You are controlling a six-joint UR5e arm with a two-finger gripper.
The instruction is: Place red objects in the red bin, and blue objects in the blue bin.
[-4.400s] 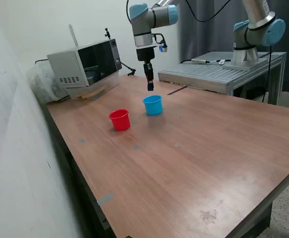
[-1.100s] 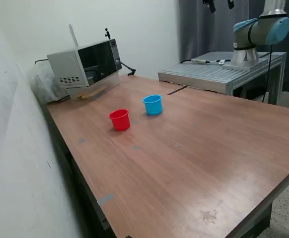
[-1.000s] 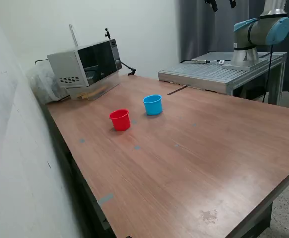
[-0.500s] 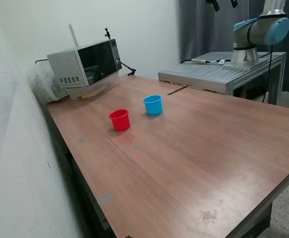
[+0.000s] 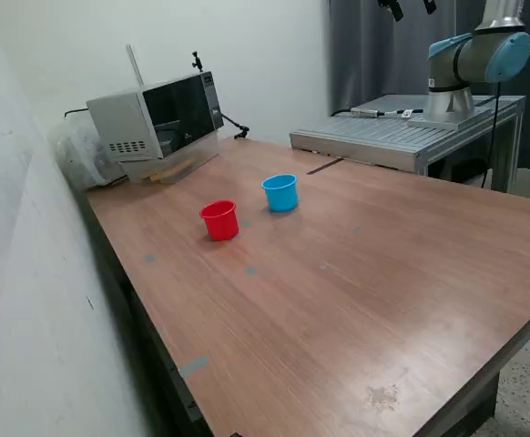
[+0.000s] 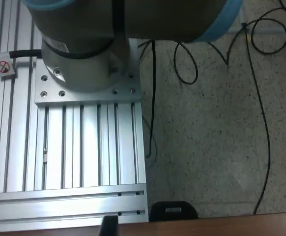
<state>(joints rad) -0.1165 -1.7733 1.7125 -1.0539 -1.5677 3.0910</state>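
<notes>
The red bin (image 5: 219, 219), a small red cup, stands upright on the wooden table (image 5: 356, 300), and the light blue cup that is the blue bin (image 5: 280, 192) stands just behind it towards the exterior view's right. No other red objects or blue objects show on the table, and the cups' insides are hidden. My arm is raised high. Only two dark tips of my gripper (image 5: 409, 7) show at the upper edge of the exterior view, far from both cups. The wrist view looks down on the arm's base (image 6: 84, 54) and does not show the fingers clearly.
A grey microwave-like box (image 5: 156, 123) sits at the table's back corner. A ribbed aluminium platform (image 5: 402, 127) carries the arm's base (image 5: 470, 64). In the wrist view, black cables (image 6: 261, 98) lie on the speckled floor beside that platform (image 6: 64, 147).
Earlier the arm hung with its gripper just over the blue bin. It has since lifted away up and to the exterior view's right. Over the last second almost nothing moved.
</notes>
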